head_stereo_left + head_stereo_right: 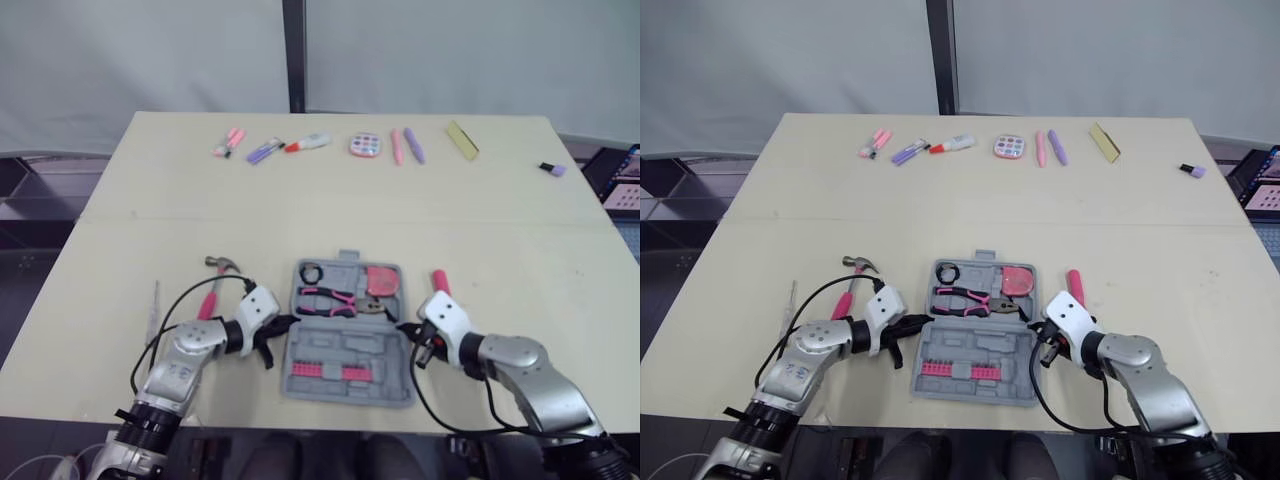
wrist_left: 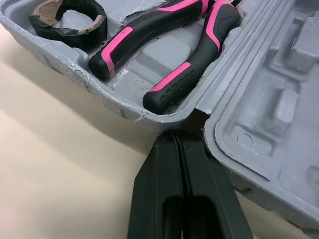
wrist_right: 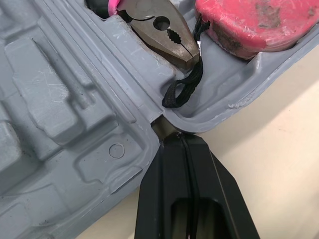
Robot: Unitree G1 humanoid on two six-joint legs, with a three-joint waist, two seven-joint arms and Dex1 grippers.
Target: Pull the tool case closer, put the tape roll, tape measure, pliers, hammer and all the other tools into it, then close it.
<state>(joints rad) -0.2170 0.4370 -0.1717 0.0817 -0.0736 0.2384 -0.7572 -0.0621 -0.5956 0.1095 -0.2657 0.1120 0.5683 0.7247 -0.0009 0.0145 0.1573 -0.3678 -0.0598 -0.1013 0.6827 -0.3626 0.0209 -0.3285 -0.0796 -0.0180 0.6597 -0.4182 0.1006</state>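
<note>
Open case (image 1: 345,345) sits at the near edge of the table (image 1: 120,230), dead centre between the two arms. The tape roll (image 1: 309,272), pliers (image 1: 330,298) and pink tape measure (image 1: 381,281) are already in its far half, and there's a row of pink bits (image 1: 325,370) in the near half.

Still out on the table: the hammer (image 1: 215,285) just left of the case, with the left forearm crossing over its handle, and a pink-handled tool (image 1: 439,280) just right of the case, beside the right wrist. A thin pale stick (image 1: 155,305) lies further left. Along the far edge is a line of markers (image 1: 265,150), a round pink thing (image 1: 365,145), two pens (image 1: 405,146) and a yellow strip (image 1: 462,139), all well away from the case, plus a small purple bit (image 1: 552,169) off to the far right. Nothing sits between the grippers and the case.

Both arms are low over the table, pointing inward. The left gripper (image 1: 285,325) meets the case's left side and the right gripper (image 1: 405,328) meets its right side, each about where the two halves join.

The wrist cams show what the head cam can't. Both pairs of fingers are pressed tight together with nothing between them, tips poked right at the hinge notch. The left one has the plier handles (image 2: 169,50) just past the rim. The right one has the plier nose (image 3: 164,35) and the tape measure's black strap (image 3: 184,87) looped in the tray.
</note>
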